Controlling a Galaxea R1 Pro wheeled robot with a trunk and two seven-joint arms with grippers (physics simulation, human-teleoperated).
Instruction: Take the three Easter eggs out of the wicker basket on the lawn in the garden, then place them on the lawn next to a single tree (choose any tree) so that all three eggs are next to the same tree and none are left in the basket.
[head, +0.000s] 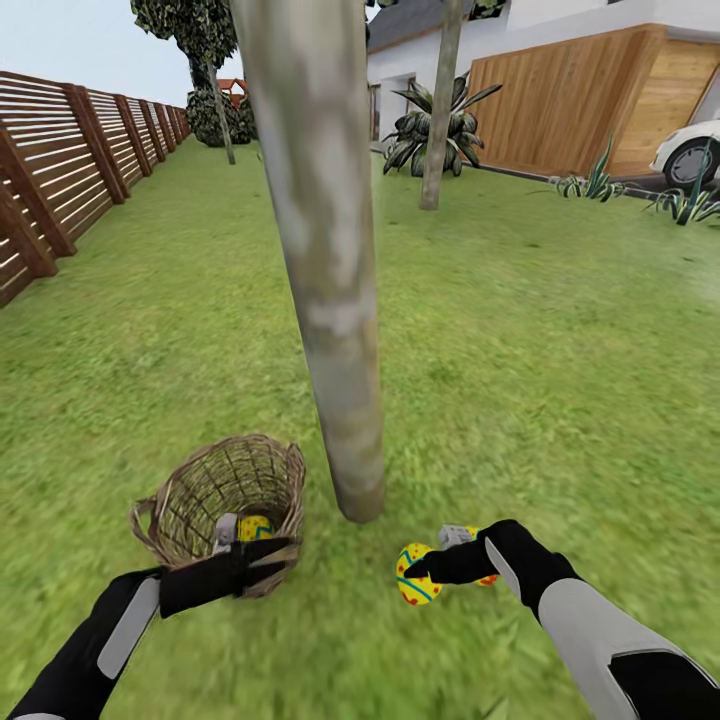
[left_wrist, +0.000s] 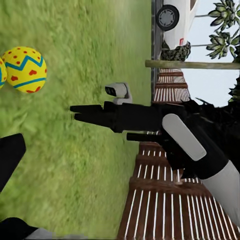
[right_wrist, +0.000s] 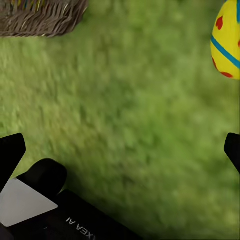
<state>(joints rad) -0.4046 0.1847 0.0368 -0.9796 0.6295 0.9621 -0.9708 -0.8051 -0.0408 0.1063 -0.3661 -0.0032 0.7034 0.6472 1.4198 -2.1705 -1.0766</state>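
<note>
Fenced garden lawn (head: 560, 380), tree (head: 330, 300) ahead.
Two Easter eggs (head: 418, 574) lie by its trunk; one remains in the wicker basket (head: 225, 495). My right gripper (head: 452, 552) is spread empty; my left gripper (head: 232, 545), unclear.

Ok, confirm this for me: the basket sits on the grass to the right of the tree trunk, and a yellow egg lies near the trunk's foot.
Not right. The head view shows the basket on the grass to the left of the tree trunk, not the right. The rest holds: a yellow egg lies near the trunk's foot.
</note>
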